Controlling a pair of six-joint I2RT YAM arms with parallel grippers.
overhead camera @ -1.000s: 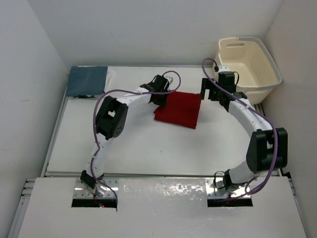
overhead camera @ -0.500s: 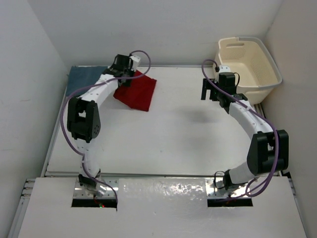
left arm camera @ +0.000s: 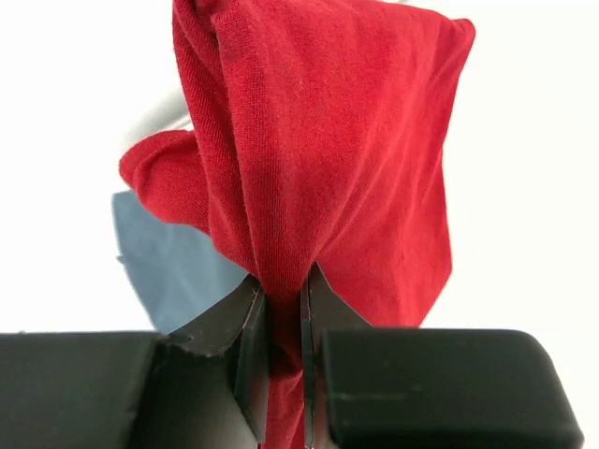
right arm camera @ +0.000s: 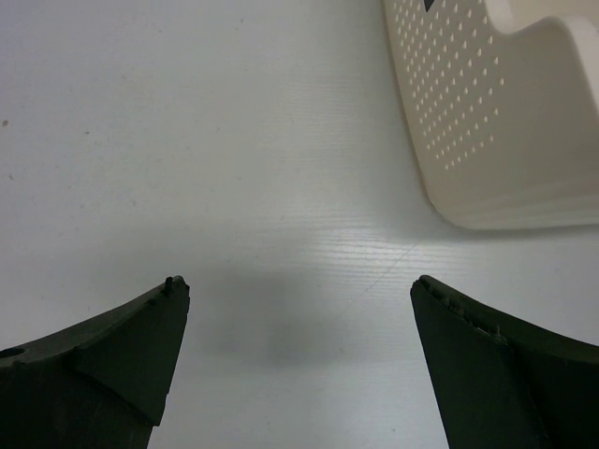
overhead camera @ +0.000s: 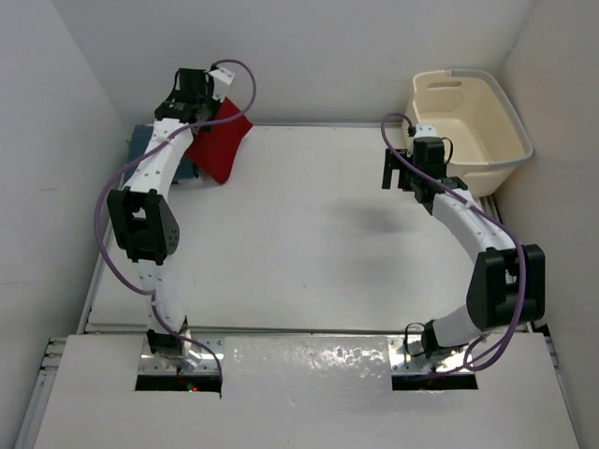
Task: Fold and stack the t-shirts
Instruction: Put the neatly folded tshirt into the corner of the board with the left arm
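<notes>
You're pinching the red t-shirt [left arm camera: 328,140] in your left tool [left arm camera: 281,281], dangling it over the blue-grey t-shirt [left arm camera: 168,267]; your right tool [right arm camera: 298,281] is hanging wide open, well apart.

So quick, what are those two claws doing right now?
Left gripper: shut on the red t-shirt.
Right gripper: open, holding nothing.
</notes>
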